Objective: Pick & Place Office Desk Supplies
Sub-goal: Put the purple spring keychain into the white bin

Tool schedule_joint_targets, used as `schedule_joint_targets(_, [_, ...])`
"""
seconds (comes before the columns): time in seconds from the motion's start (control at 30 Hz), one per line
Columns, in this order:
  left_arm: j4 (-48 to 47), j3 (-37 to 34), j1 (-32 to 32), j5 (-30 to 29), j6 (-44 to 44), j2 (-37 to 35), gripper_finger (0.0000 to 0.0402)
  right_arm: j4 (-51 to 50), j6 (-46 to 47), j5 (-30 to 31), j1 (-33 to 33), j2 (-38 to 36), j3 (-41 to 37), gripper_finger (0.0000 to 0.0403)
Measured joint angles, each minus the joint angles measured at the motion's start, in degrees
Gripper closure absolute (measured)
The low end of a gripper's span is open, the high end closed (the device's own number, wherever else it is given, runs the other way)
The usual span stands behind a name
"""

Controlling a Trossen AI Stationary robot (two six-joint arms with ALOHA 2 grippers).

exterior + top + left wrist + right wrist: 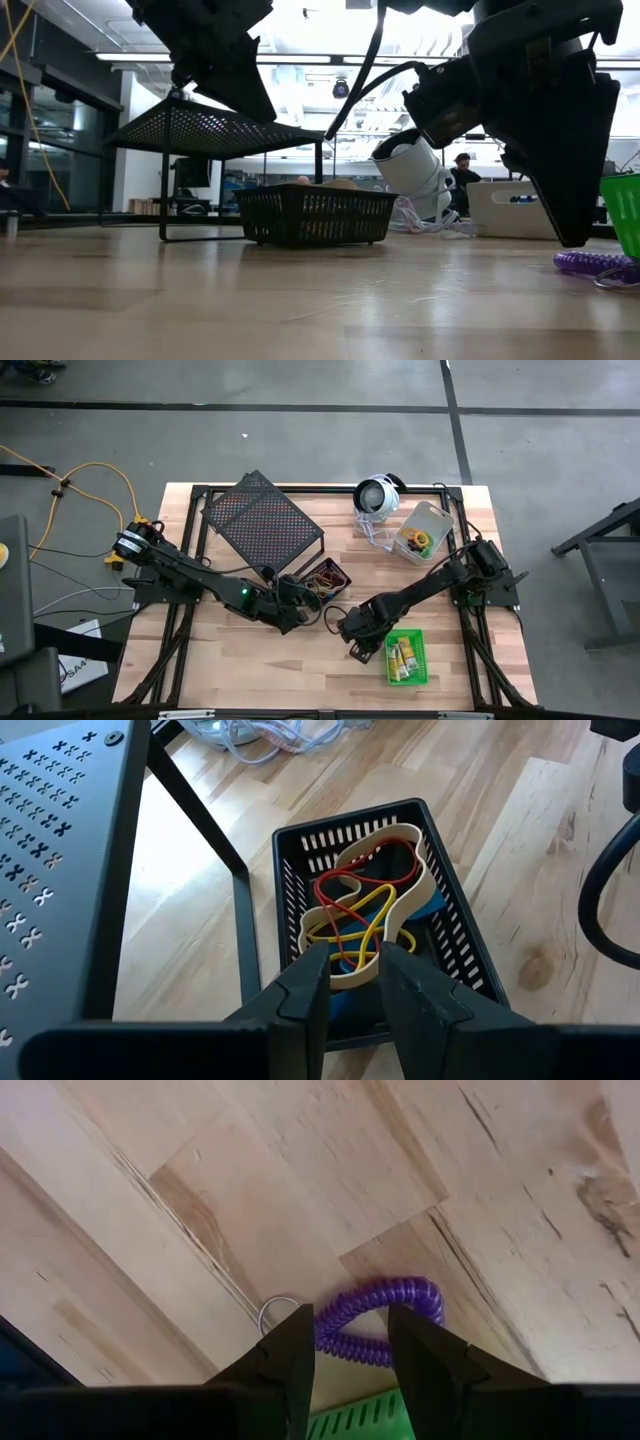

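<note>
Both dark arms reach inward over the middle of the wooden desk (pixel 250 660). The left arm stretches from the desk's left edge toward the centre, its left gripper (pixel 352 982) poised above the near end of the black bin (pixel 455 935), which sits beside the large black mesh rack (pixel 262 518); the fingers (pixel 305 995) stand slightly apart, with only a narrow gap, and hold nothing. Inside the black bin lie tangled elastic loops (pixel 365 910) in cream, red, yellow and blue. The right arm runs from the right edge down toward the near centre, its right gripper (pixel 350 1342) pointed at the desk top with fingers parted on either side of a purple coiled loop (pixel 375 1320) that rests on the wood just left of the green bin (pixel 405 656); whether the fingers touch the coil cannot be told. A small metal ring (pixel 275 1308) on the coil is partly hidden behind one finger. The green bin holds little yellow pieces (pixel 402 654), too small to make out. A grey bin (pixel 425 532) at the far right holds small items, unclear, next to a round white-and-black device (pixel 377 495). In the low view the arms' upper parts are cut off. Grey floor surrounds the desk; a lit office room with a seated person (pixel 462 168) lies beyond.
</note>
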Motion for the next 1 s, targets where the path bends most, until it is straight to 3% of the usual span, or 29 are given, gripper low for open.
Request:
schedule_joint_targets(0.43, [1.47,0.02,0.00,0.04,0.01,0.00,0.0318,1.16,-0.49,-4.35,-0.85,2.96,0.08,0.0286])
schedule_joint_targets(1.0, [2.51,0.02,0.00,0.04,0.01,0.00,0.0318,1.96,4.04,-0.77,-0.74,2.87,0.07,0.0286])
